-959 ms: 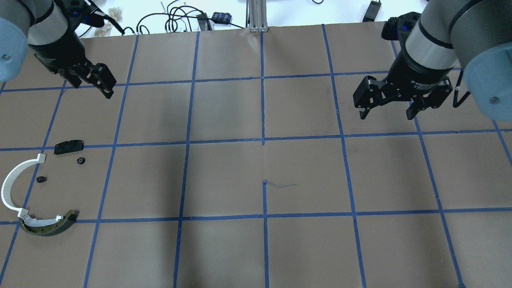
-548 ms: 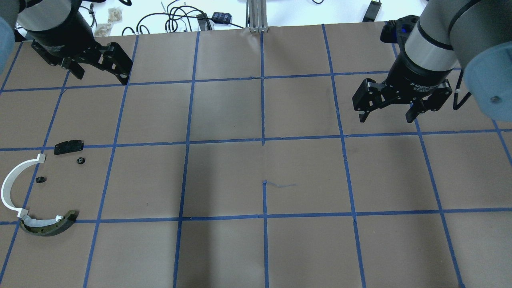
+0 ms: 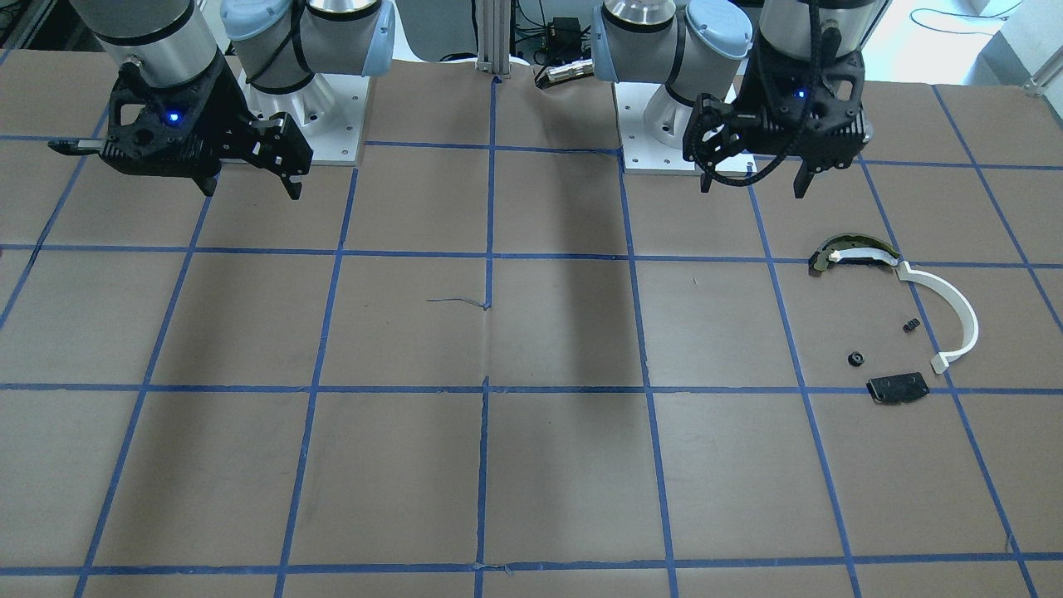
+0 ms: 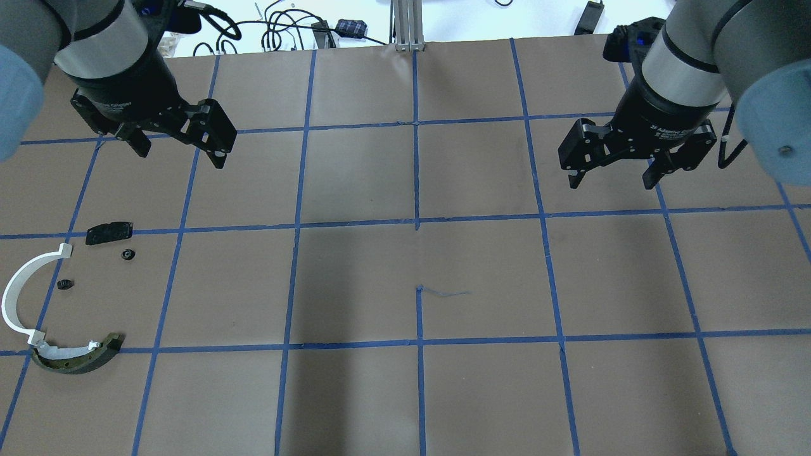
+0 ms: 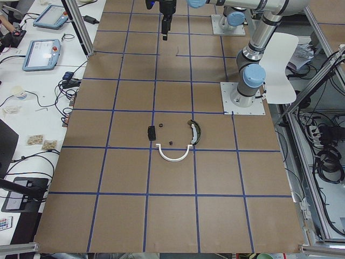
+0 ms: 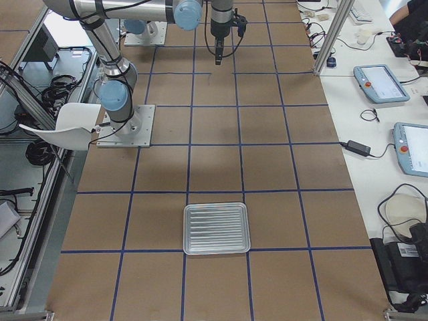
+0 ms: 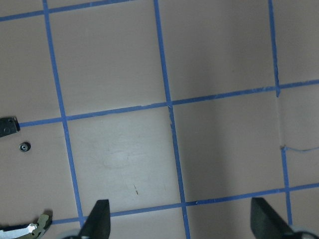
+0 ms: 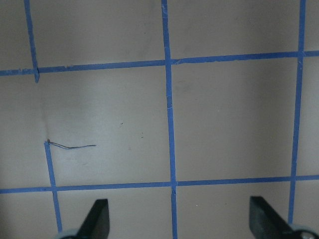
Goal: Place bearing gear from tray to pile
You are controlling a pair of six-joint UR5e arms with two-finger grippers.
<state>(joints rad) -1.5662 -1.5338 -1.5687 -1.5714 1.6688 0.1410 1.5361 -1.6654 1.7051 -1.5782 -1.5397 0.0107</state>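
Note:
The pile lies at the table's left: a white half-ring strip (image 4: 19,291), a curved dark-and-yellowish piece (image 4: 76,360), a flat black plate (image 4: 109,232) and two small black gear-like parts (image 4: 128,255) (image 4: 63,284). The front view shows them too, with the strip (image 3: 955,311) and both small gears (image 3: 856,359). The silver tray (image 6: 217,229) shows only in the right side view and looks empty. My left gripper (image 4: 180,152) is open and empty, above the table beyond the pile. My right gripper (image 4: 609,183) is open and empty at the far right.
Blue tape lines grid the brown table cover. An aluminium post (image 4: 405,25) and cables (image 4: 285,28) sit at the far edge. Side benches hold tablets (image 6: 381,83). In the left wrist view, one gear (image 7: 24,147) and the plate's end (image 7: 7,126) lie at the left edge.
My left gripper has moved to the right and turned, still open and empty. My right gripper has hardly moved. The pile has not changed.

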